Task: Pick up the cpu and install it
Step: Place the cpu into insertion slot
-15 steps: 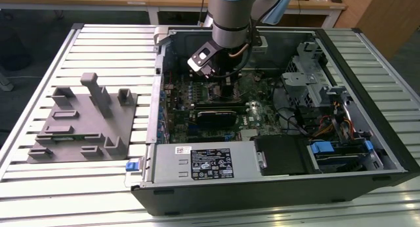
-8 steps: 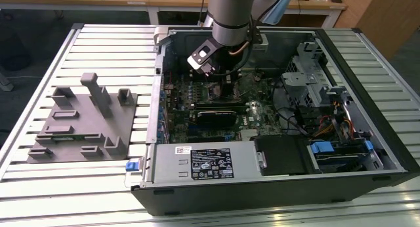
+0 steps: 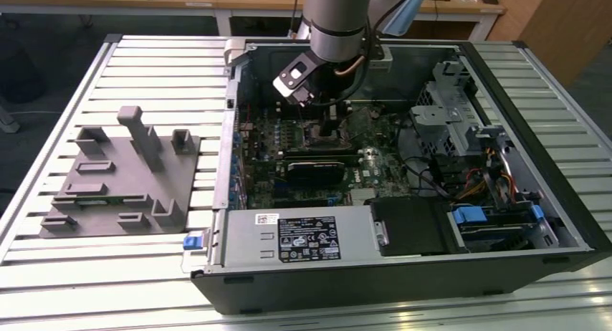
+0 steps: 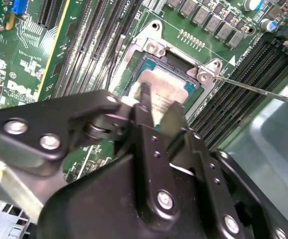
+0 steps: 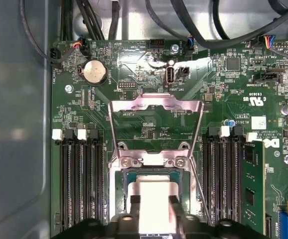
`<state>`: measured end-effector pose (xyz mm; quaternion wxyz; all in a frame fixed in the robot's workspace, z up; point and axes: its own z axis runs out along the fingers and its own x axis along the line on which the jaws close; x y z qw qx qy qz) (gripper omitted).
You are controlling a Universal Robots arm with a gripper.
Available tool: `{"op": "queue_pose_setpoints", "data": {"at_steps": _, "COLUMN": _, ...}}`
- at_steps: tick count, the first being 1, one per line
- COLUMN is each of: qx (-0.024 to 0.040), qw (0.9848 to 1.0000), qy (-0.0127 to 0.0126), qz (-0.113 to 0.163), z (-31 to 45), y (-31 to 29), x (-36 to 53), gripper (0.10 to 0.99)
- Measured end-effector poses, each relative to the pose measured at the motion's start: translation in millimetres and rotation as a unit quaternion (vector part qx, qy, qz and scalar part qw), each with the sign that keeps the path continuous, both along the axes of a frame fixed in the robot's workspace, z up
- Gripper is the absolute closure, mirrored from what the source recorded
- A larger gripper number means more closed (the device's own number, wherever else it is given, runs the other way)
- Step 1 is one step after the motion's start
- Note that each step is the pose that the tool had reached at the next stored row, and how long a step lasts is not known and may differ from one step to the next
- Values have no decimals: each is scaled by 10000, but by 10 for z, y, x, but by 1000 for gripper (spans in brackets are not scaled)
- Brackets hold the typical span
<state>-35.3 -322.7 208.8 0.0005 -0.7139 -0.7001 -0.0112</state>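
Claw: black gripper [image 5: 155,213] closing on silver-topped square cpu [image 5: 154,193].
Cpu: we see it face up, edges squared with silver metal socket [image 5: 156,160], inside it.
Outside: grey plastic tray [image 3: 105,202], nine o'clock of black case [image 3: 383,288].

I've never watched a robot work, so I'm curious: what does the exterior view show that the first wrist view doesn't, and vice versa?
Exterior view: the arm, the whole open computer case and the grey tray beside it. First wrist view: the raised socket plate, a round coin battery, and the fingers closing on the cpu. Both: the green motherboard.
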Motion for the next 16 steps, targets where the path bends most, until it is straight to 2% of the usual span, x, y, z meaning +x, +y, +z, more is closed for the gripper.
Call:
{"op": "queue_pose_setpoints", "data": {"at_steps": 2, "qx": 0, "qw": 10000, "qy": 15, "qz": 0, "z": 14, "y": 0, "x": 3, "gripper": 851}}
{"op": "queue_pose_setpoints", "data": {"at_steps": 3, "qx": 0, "qw": 10000, "qy": 22, "qz": 0, "z": 20, "y": 0, "x": 4, "gripper": 851}}
{"op": "queue_pose_setpoints", "data": {"at_steps": 4, "qx": 0, "qw": 10000, "qy": 27, "qz": 0, "z": 28, "y": 0, "x": 4, "gripper": 910}}
{"op": "queue_pose_setpoints", "data": {"at_steps": 5, "qx": 0, "qw": 10000, "qy": 29, "qz": -1, "z": 35, "y": 0, "x": 4, "gripper": 910}}
{"op": "queue_pose_setpoints", "data": {"at_steps": 6, "qx": 1, "qw": 10000, "qy": 30, "qz": -1, "z": 44, "y": 0, "x": 4, "gripper": 973}}
{"op": "queue_pose_setpoints", "data": {"at_steps": 10, "qx": 1, "qw": 10000, "qy": 34, "qz": 0, "z": 79, "y": 0, "x": 5, "gripper": 980}}
{"op": "queue_pose_setpoints", "data": {"at_steps": 16, "qx": 0, "qw": 10000, "qy": 35, "qz": 0, "z": 89, "y": 0, "x": 5, "gripper": 980}}
